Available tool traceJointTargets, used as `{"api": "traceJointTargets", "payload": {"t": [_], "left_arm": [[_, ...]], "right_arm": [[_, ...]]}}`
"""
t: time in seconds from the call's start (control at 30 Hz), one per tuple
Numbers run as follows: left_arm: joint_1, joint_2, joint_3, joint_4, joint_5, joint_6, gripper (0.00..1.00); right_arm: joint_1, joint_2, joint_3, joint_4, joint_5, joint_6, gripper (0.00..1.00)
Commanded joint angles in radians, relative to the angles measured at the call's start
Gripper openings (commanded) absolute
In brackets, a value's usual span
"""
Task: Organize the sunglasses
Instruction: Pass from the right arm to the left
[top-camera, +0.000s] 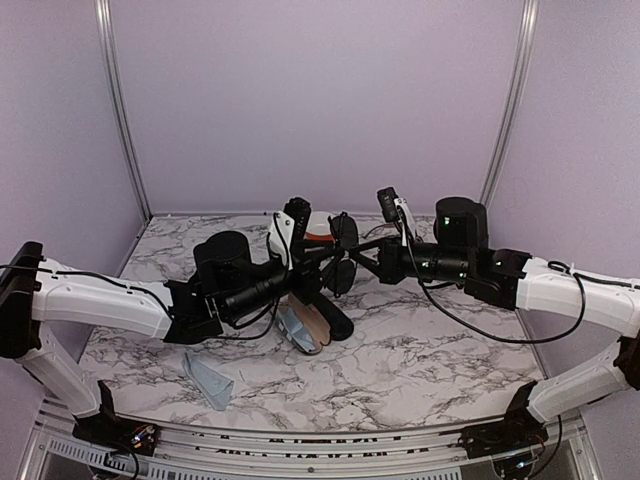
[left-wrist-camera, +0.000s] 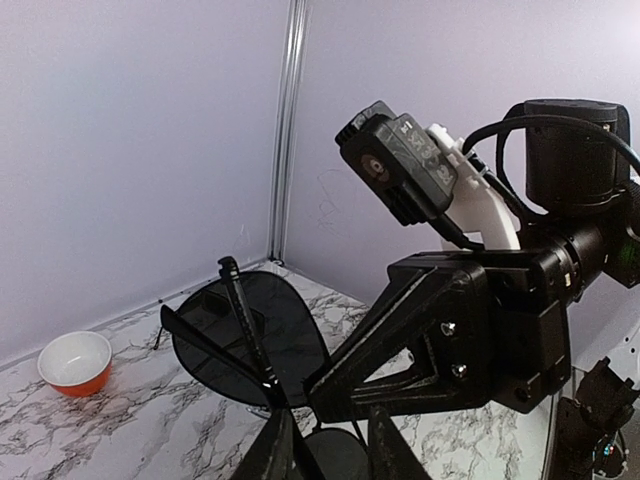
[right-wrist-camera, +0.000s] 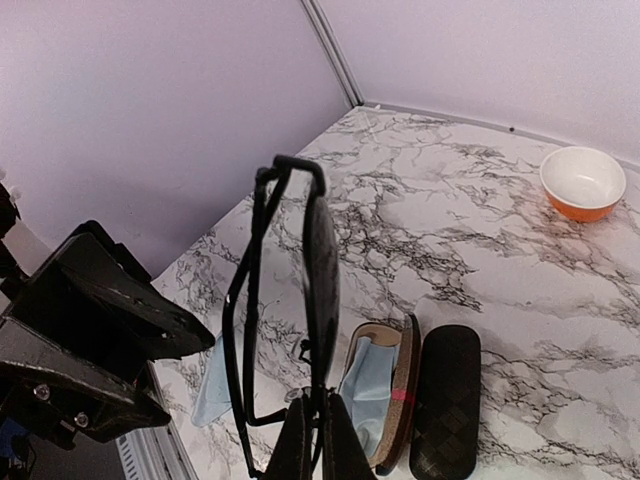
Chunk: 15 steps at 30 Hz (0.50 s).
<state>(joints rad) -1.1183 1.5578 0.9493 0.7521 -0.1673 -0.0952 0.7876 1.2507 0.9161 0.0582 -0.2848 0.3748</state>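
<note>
Top external view: both arms meet over mid-table and the black sunglasses (top-camera: 341, 252) hang in the air between them, clear of the marbled table (top-camera: 430, 350) — a two-handed fold-up or handover, by the look of it. The right fingers (right-wrist-camera: 318, 442) are pinched tight on the thin frame, with the glasses standing up edge-on. The left fingers (left-wrist-camera: 328, 440) sit partway apart astride the glasses; whether they have real contact, I cannot tell. Round smoky lenses, glossy, with spindly arms — delicate stuff. Below waits the brown case (right-wrist-camera: 385, 395), hinged open, with a speckled tan lining and a pale blue cloth inside, and the textured black case (right-wrist-camera: 447, 400) just beside it. Next move, I'd judge: fold the arms flat, gently, then lower the pair into the open case.
</note>
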Motion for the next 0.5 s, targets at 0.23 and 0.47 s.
{"api": "traceJointTargets", "payload": {"t": [0.23, 0.47], "left_arm": [[0.001, 0.039, 0.026, 0.028, -0.034, -0.040, 0.17], [0.001, 0.060, 0.043, 0.008, -0.050, -0.049, 0.16]], "right_arm": [[0.019, -0.018, 0.045, 0.025, 0.007, -0.022, 0.00], [0.022, -0.020, 0.039, 0.045, -0.023, -0.024, 0.00]]}}
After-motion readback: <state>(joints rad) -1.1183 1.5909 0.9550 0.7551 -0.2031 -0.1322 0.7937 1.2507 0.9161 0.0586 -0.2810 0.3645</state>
